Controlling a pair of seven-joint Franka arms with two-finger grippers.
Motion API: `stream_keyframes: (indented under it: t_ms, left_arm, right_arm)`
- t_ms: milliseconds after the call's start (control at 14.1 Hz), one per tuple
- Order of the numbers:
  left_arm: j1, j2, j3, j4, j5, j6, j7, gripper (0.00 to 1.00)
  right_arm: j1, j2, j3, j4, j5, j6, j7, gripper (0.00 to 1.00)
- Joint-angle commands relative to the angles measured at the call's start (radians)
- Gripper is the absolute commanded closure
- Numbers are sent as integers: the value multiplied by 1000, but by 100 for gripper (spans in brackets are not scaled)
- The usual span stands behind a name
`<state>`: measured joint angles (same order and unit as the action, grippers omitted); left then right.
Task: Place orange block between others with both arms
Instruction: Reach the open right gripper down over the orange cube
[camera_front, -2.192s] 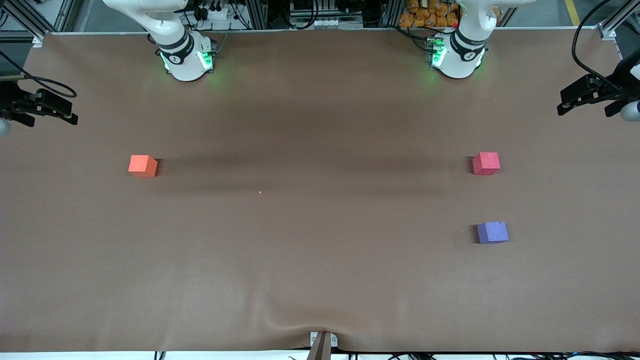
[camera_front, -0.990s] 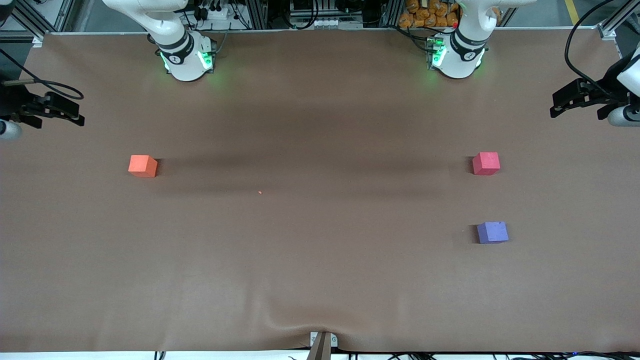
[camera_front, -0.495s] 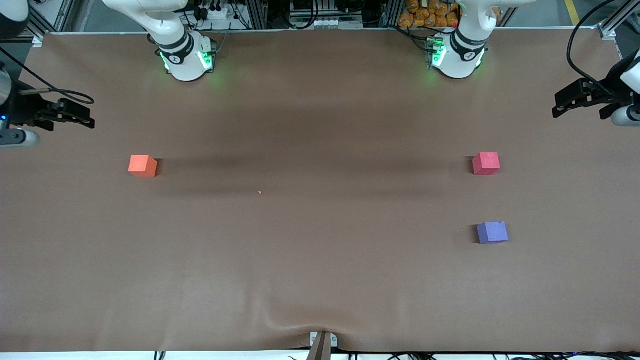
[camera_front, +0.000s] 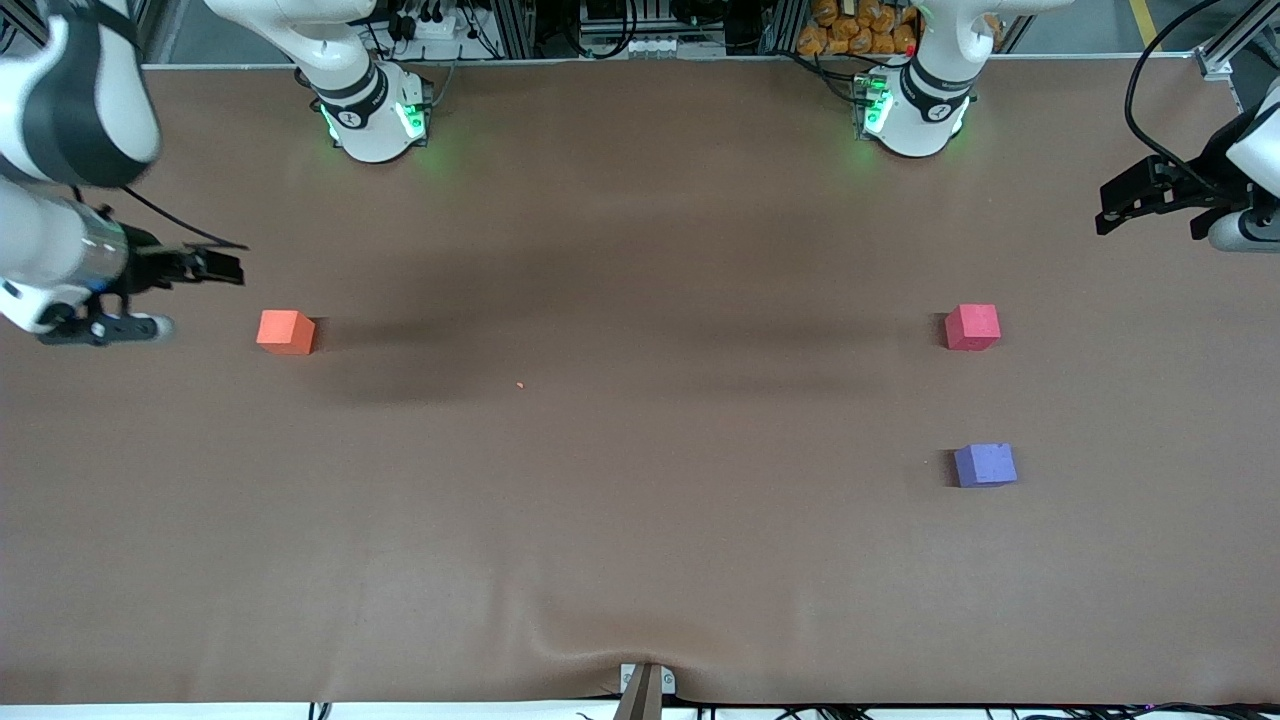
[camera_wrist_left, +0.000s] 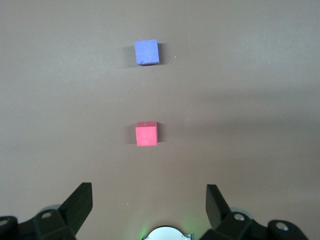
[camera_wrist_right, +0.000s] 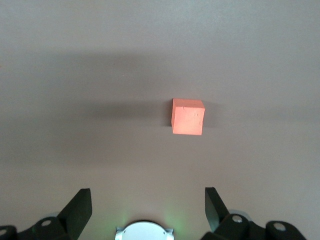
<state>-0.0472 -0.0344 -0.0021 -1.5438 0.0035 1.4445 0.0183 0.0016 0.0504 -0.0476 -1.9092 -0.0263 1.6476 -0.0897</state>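
front: right gripper (camera_front: 215, 268), spread and empty, has swung in from frame's left edge toward orange block (camera_front: 286, 331), left-centre, so pickup is near; left gripper (camera_front: 1125, 200) waits, spread, upper right | left wrist: red cube (camera_wrist_left: 146, 134) and purple cube (camera_wrist_left: 147, 52) in line, gap free | right wrist: only orange block, centred ahead

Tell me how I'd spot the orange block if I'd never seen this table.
Start at the brown table and go to the right arm's end. There a small cube, the orange block, sits alone. The pinkish-red cube and purple cube share its size but sit together at the left arm's end.
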Motion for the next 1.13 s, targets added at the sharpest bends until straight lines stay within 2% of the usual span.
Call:
stream_keyframes:
  t_ms: [0, 636, 1061]
  left_arm:
    - [9, -12, -9, 14, 20, -12, -3, 0]
    - [29, -42, 11, 19, 18, -18, 14, 0]
    - [44, -56, 10, 19, 13, -16, 18, 0]
  right_arm:
    - [-3, 11, -3, -63, -23, 46, -4, 0]
    - [-35, 89, -5, -166, -26, 218, -5, 0]
    - [-87, 187, -5, -174, -64, 276, -13, 0]
